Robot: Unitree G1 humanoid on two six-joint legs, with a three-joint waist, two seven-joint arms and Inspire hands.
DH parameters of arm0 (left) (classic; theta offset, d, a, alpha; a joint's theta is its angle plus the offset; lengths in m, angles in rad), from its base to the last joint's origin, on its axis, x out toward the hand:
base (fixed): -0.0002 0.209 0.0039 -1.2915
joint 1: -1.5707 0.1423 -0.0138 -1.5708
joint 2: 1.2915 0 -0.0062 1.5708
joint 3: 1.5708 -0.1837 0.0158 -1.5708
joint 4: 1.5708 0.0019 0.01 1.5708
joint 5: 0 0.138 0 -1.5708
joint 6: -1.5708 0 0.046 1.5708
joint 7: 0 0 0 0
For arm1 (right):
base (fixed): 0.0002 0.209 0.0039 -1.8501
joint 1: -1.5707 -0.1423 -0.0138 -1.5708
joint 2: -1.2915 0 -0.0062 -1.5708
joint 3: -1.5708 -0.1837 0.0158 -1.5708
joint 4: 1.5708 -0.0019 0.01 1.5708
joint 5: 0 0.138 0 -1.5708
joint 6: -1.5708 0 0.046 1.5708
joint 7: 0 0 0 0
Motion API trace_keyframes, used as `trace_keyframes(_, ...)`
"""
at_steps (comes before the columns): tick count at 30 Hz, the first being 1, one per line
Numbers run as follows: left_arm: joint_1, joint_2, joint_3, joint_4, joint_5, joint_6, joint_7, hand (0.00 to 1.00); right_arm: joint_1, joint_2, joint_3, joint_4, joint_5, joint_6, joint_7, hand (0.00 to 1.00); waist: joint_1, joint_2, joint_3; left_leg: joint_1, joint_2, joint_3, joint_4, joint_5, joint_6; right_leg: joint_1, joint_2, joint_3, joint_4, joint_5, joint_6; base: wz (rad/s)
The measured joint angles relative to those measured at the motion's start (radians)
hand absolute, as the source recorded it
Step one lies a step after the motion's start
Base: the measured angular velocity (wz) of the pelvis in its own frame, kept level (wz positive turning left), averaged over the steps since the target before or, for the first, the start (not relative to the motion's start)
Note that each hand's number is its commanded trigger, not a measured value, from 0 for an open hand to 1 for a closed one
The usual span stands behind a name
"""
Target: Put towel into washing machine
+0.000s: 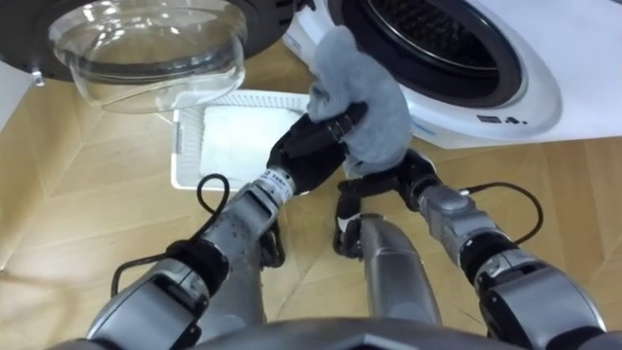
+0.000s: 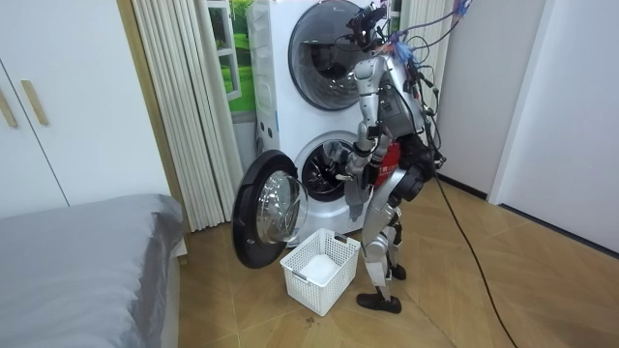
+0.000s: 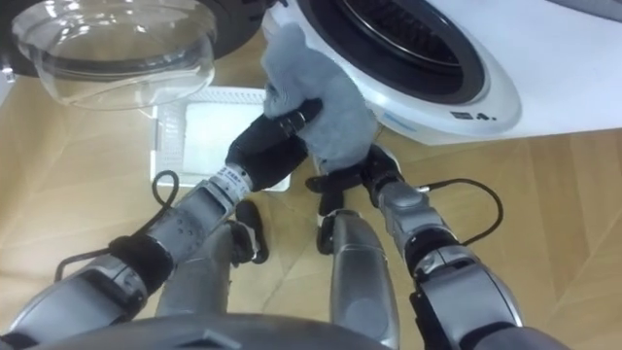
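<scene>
Gripping one fleecy grey towel (image 1: 364, 97), bunched into a lump, in the curled fingers of the left hand (image 1: 306, 146), just outside the round mouth of one glossy white washing machine (image 1: 505, 87). Underneath the cloth, the right hand (image 1: 389, 183), fingers mostly hidden, grasp impossible to tell. Below, one white latticed plastic basket (image 1: 185, 146); above it, one domed clear-glass door (image 1: 146, 49).

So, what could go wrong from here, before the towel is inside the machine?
1. The left hand grips the towel outside the drum opening; if the hold slips, it may fall to the floor or into the basket.
2. The towel's loose part could drape over the opening's lower edge.
3. The open door stands near the left arm; a wide swing might hit it.
</scene>
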Motion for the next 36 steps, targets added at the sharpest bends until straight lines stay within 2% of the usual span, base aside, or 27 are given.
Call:
trace_keyframes(6,-0.002,-0.015,0.0,-0.001,-0.064,0.0,0.02,1.0,-0.005,0.0,-0.001,0.001,-0.002,0.007,-0.048,1.0,0.0,-0.002,-0.0003,0.015,-0.001,0.0,-0.001,0.0,0.0,0.013,-0.001,-0.001,0.003,0.0,0.0,0.0)
trace_keyframes(9,0.0,-0.015,-0.001,0.0,-0.063,0.002,0.025,1.0,-0.003,0.003,-0.008,0.001,-0.003,0.026,-0.066,1.0,0.0,-0.002,-0.0004,0.034,-0.002,0.0,-0.011,0.0,-0.001,0.033,-0.001,-0.001,-0.009,0.001,0.0,0.0)
trace_keyframes(13,0.013,-0.015,-0.001,0.003,-0.061,0.006,0.024,1.0,0.003,0.001,-0.011,0.002,-0.002,0.028,-0.087,1.0,0.015,-0.002,-0.0004,0.042,0.0,0.003,-0.023,0.003,-0.001,0.042,0.001,-0.003,-0.024,0.01,-0.001,-0.02)
trace_keyframes(15,0.028,-0.014,-0.001,0.02,-0.06,0.013,0.015,0.53,0.024,-0.002,-0.011,0.001,-0.004,0.028,-0.088,1.0,0.034,0.0,-0.0011,0.054,0.0,0.007,-0.035,0.005,-0.003,0.054,0.007,0.001,-0.041,0.016,0.0,-0.07)
trace_keyframes(16,0.041,-0.003,0.0,0.022,-0.05,0.018,0.01,0.0,0.033,-0.001,-0.012,0.001,-0.012,0.029,-0.091,1.0,0.045,0.0,-0.0009,0.056,0.001,0.005,-0.041,0.007,-0.006,0.055,0.011,0.005,-0.048,0.018,-0.001,-0.1)
trace_keyframes(22,0.072,0.047,0.009,0.072,-0.023,0.041,-0.006,0.0,0.043,-0.01,-0.023,0.002,-0.082,0.044,-0.096,1.0,0.07,0.008,-0.0003,0.049,0.0,-0.004,-0.053,0.012,-0.013,0.048,0.015,-0.004,-0.055,0.021,-0.003,0.01)
trace_keyframes(26,0.074,0.06,0.038,0.104,0.061,0.052,-0.006,0.0,0.04,-0.015,-0.064,0.001,-0.083,0.044,-0.112,1.0,0.096,0.02,-0.001,0.047,0.001,-0.004,-0.06,0.012,-0.014,0.047,0.013,-0.02,-0.057,0.021,-0.003,0.02)
trace_keyframes(29,0.067,0.075,0.067,0.131,0.184,0.059,-0.003,0.0,0.031,-0.032,-0.065,-0.007,-0.071,0.043,-0.119,1.0,0.121,0.044,-0.0002,0.048,0.0,-0.006,-0.07,0.013,-0.015,0.048,0.012,-0.021,-0.056,0.021,-0.003,0.0)
trace_keyframes(31,0.072,0.085,0.074,0.131,0.216,0.058,0.004,0.0,0.034,-0.037,-0.056,-0.027,-0.07,0.041,-0.124,1.0,0.123,0.051,-0.0001,0.048,-0.001,-0.004,-0.073,0.016,-0.017,0.046,0.011,-0.021,-0.054,0.021,-0.003,0.0)
trace_keyframes(32,0.071,0.096,0.092,0.131,0.263,0.058,0.02,0.0,0.034,-0.038,-0.058,-0.028,-0.068,0.035,-0.128,1.0,0.123,0.054,0.0002,0.048,-0.001,-0.004,-0.074,0.017,-0.017,0.046,0.011,-0.021,-0.054,0.021,-0.004,0.0)
trace_keyframes(35,0.079,0.098,0.143,0.13,0.393,0.053,0.065,0.0,0.037,-0.05,-0.061,-0.025,-0.029,0.029,-0.135,1.0,0.129,0.055,0.0,0.046,-0.002,-0.007,-0.074,0.017,-0.017,0.046,0.011,-0.022,-0.056,0.021,-0.004,0.0)
trace_keyframes(36,0.081,0.101,0.147,0.13,0.444,0.039,0.098,0.0,0.038,-0.057,-0.061,-0.025,-0.014,0.029,-0.142,1.0,0.132,0.055,-0.0002,0.045,-0.003,-0.008,-0.075,0.018,-0.016,0.047,0.01,-0.021,-0.058,0.021,-0.004,0.0)
